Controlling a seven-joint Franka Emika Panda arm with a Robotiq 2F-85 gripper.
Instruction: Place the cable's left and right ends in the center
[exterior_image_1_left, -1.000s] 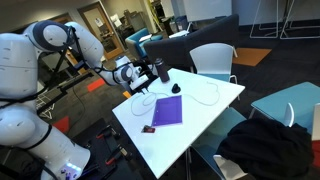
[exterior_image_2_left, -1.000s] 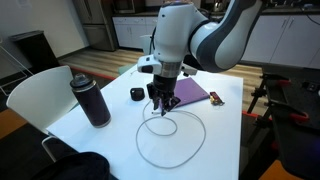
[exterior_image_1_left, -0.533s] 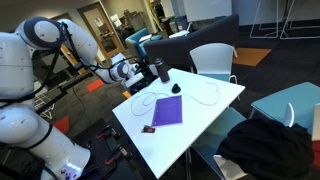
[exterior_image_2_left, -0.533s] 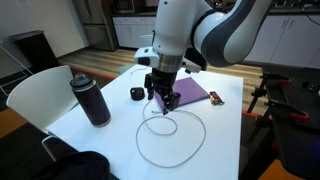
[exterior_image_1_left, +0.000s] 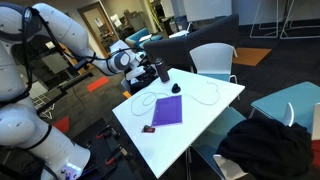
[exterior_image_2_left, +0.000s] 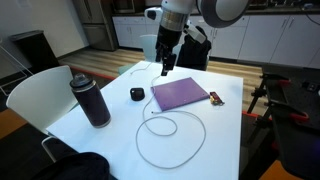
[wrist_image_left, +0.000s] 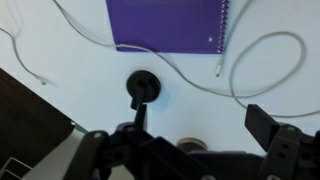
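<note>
A thin white cable (exterior_image_2_left: 204, 135) lies in loose loops on the white table (exterior_image_2_left: 120, 120), in front of the purple notebook (exterior_image_2_left: 180, 95). In the wrist view one cable end (wrist_image_left: 218, 71) rests just below the notebook (wrist_image_left: 165, 25), and the other end (wrist_image_left: 42, 80) lies far to the left. My gripper (exterior_image_2_left: 164, 69) hangs well above the table's far side, open and empty. In the wrist view the gripper (wrist_image_left: 200, 118) has its fingers wide apart over the table. In an exterior view the cable (exterior_image_1_left: 205, 95) shows faintly past the notebook (exterior_image_1_left: 167, 110).
A black bottle (exterior_image_2_left: 90, 100) stands near the table's edge beside a white chair (exterior_image_2_left: 35, 100). A small black round object (exterior_image_2_left: 137, 94) sits next to the notebook. A small dark item (exterior_image_2_left: 215, 98) lies at the notebook's near side. More chairs (exterior_image_1_left: 212, 60) surround the table.
The gripper opened, let go of the cable near the small loop, and rose up and back away from the table. The cable stays where it was dropped.
</note>
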